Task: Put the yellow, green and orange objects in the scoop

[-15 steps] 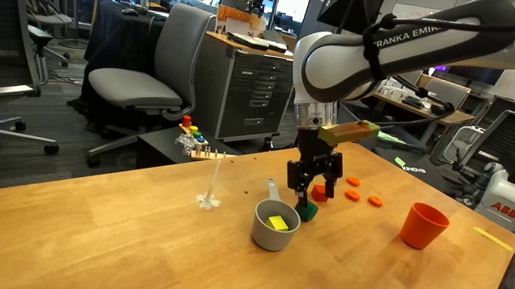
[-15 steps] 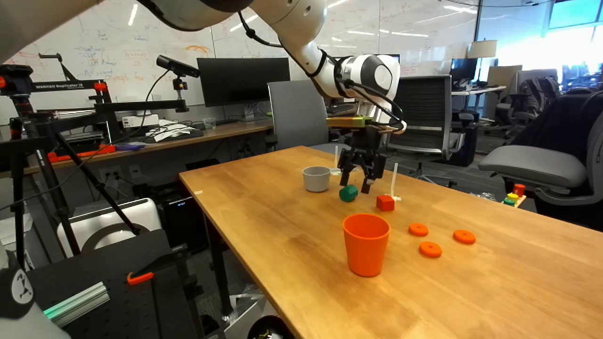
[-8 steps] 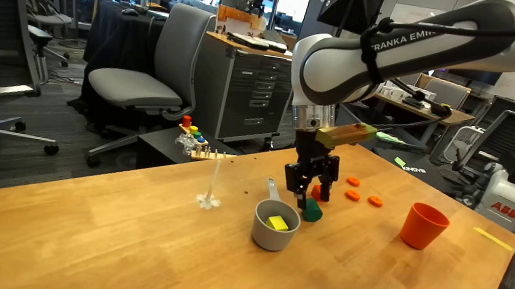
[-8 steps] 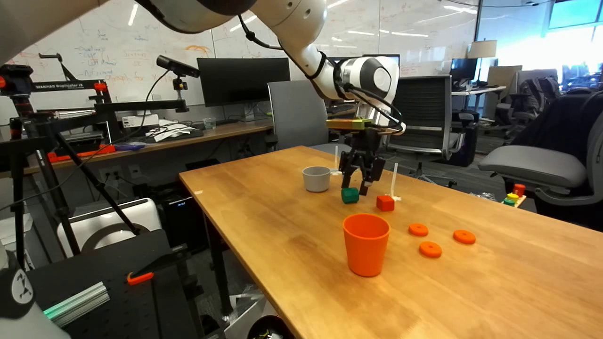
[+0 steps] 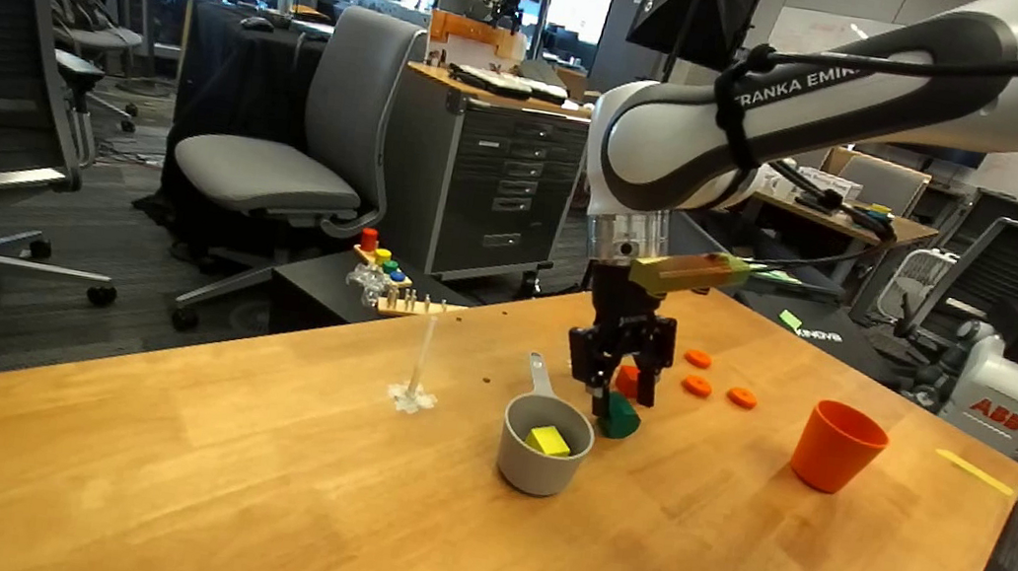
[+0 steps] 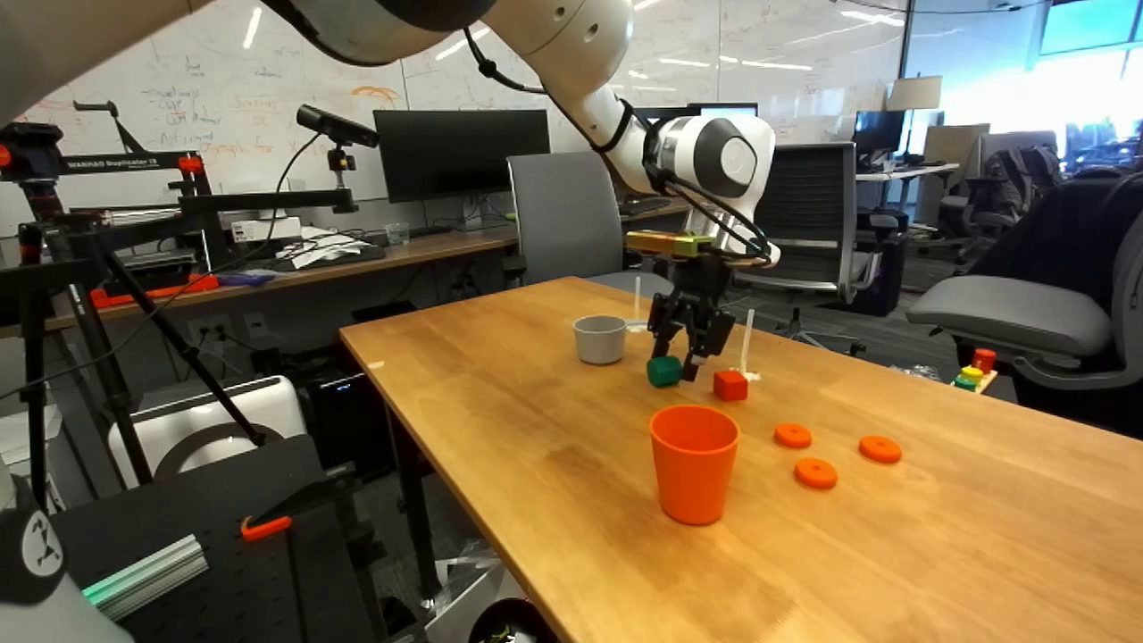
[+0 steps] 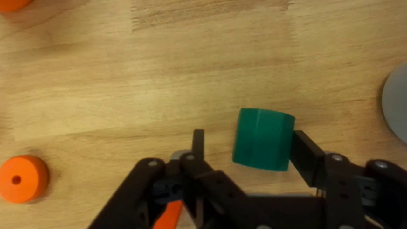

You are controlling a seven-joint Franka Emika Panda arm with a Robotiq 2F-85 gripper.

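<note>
The grey scoop (image 5: 533, 468) stands on the table with a yellow block (image 5: 548, 440) inside it. The scoop also shows in an exterior view (image 6: 600, 341), and its edge shows in the wrist view (image 7: 397, 101). The green faceted block (image 7: 264, 140) lies on the table beside the scoop. My gripper (image 7: 248, 140) is open and low, its fingers on either side of the green block. The right finger touches or nearly touches it; a gap shows at the left finger. A red-orange block (image 6: 730, 386) sits beside the gripper, partly hidden in the wrist view (image 7: 168, 214).
An orange cup (image 6: 695, 464) stands on the table. Three flat orange discs (image 6: 793, 435) lie near the red-orange block; a round orange piece shows in the wrist view (image 7: 22, 178). A thin white upright stick (image 5: 422, 358) is fixed to the table beyond the scoop.
The green block has turned and shifted slightly away from the scoop. My gripper shifted a little and then came lower around it. The scoop and the other objects have not moved.
</note>
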